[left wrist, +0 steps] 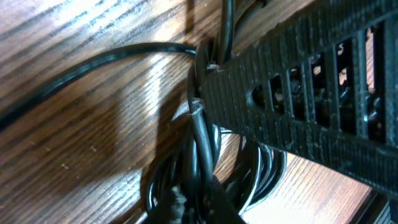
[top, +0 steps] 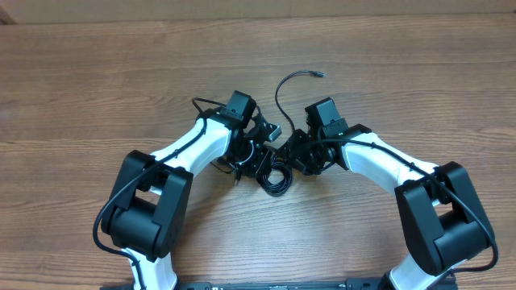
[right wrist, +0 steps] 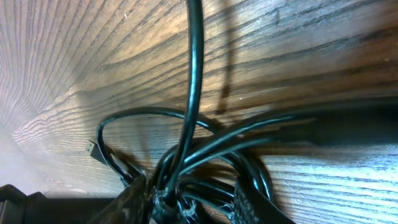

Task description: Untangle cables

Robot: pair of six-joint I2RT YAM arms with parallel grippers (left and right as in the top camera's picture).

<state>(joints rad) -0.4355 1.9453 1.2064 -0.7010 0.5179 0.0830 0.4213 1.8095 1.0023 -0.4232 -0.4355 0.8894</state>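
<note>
The cables [top: 276,179] are thin black cords bunched in a coiled tangle at the table's middle, between my two grippers. One strand arcs away to a plug end [top: 318,74]. My left gripper [top: 260,157] is down on the tangle's left side. In the left wrist view its fingertips [left wrist: 199,208] pinch the bundle of cables [left wrist: 202,124]. My right gripper [top: 297,153] is at the tangle's right side. In the right wrist view its fingers [right wrist: 193,208] stand part open around several looped cables [right wrist: 193,93], with a small plug [right wrist: 91,148] lying beside them.
The wooden table [top: 97,80] stretches all around. The right gripper's ribbed finger [left wrist: 311,106] crosses the left wrist view just above the bundle. A thicker black wire [top: 201,105] runs along the left arm.
</note>
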